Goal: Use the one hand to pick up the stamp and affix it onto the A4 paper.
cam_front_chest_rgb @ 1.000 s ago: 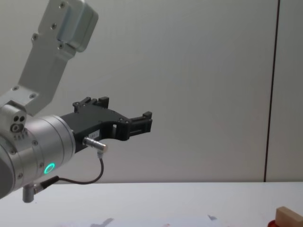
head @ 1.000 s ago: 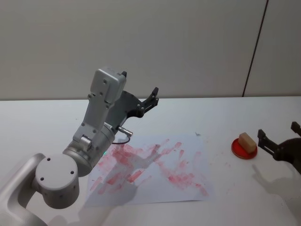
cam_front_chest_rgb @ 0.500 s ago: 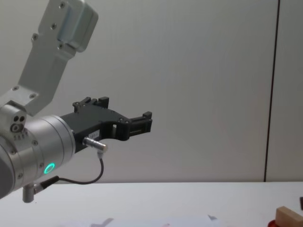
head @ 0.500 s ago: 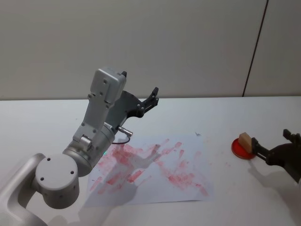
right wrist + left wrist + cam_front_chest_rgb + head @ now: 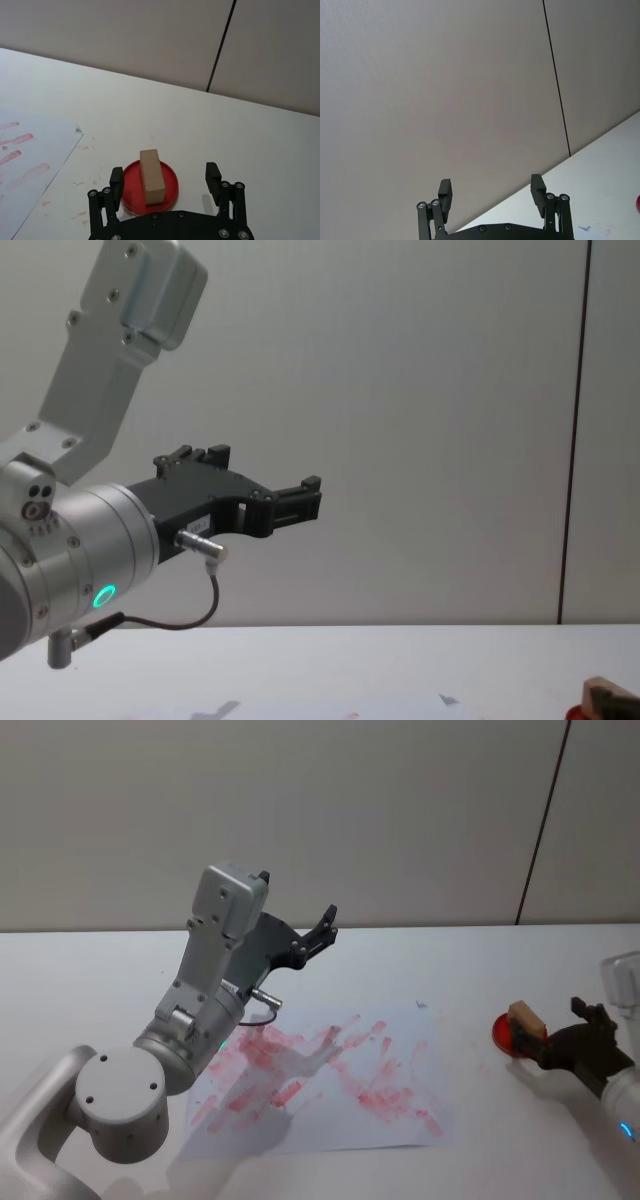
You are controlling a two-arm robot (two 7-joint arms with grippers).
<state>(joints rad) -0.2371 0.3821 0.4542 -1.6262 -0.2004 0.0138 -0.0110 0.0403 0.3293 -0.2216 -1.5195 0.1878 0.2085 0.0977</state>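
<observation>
Sitting on a round red pad [image 5: 505, 1038] at the right side of the table [image 5: 100, 980] is the stamp [image 5: 524, 1017]. It is a small block of light tan wood with flat sides and square corners, longer than it is wide, and its top is plain. The pad under it is flat and a bit wider than the block is long.

The right gripper [image 5: 555, 1030] is down low by the pad. In its wrist view the right gripper [image 5: 165, 174] has its two black fingers spread wide, one on each side of the pad [image 5: 170, 192]. The stamp [image 5: 151, 176] is between them with a gap on both sides, so nothing is holding it.

The paper [image 5: 300, 1130] lies flat near the middle of the table, left of the pad and apart from it. It is white with lots of red smudgy marks, and one corner [image 5: 30, 150] shows in the right wrist view.

The left gripper [image 5: 297, 895] is held up high over the far left side of the paper, pointing at the wall [image 5: 470, 75]. Its fingers [image 5: 536, 182] are apart and hold nothing
</observation>
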